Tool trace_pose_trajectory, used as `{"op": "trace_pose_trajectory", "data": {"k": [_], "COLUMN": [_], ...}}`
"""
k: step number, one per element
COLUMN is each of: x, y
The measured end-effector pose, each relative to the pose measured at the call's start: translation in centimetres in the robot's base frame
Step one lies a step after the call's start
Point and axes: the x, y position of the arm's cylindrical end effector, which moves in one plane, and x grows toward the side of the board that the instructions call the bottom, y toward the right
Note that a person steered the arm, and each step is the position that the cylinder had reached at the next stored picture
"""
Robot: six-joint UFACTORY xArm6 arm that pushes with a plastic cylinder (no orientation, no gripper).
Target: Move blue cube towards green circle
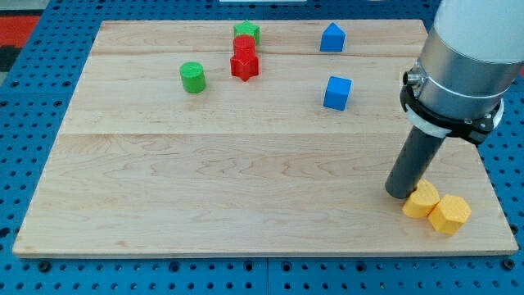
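The blue cube [336,93] sits right of the board's middle, towards the view's top. The green circle [192,77], a short green cylinder, stands well to its left. My tip [400,192] rests on the board at the view's lower right, far below and right of the blue cube, touching or nearly touching a yellow block [422,201].
A second yellow block [449,214] lies right of the first. A red cylinder [244,46] and red star [244,65] sit at top centre with a green block [246,33] behind them. A blue house-shaped block [332,38] is at top right. The wooden board [205,188] lies on a blue pegboard.
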Motion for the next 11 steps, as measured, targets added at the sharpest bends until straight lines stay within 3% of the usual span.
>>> {"op": "trace_pose_trajectory", "data": {"k": [3,4,7,9,11], "x": [-13.6,-15.8,-16.5,-19.4,-16.8], "y": [0.0,-0.7,-7.4,-12.5,-18.0]}}
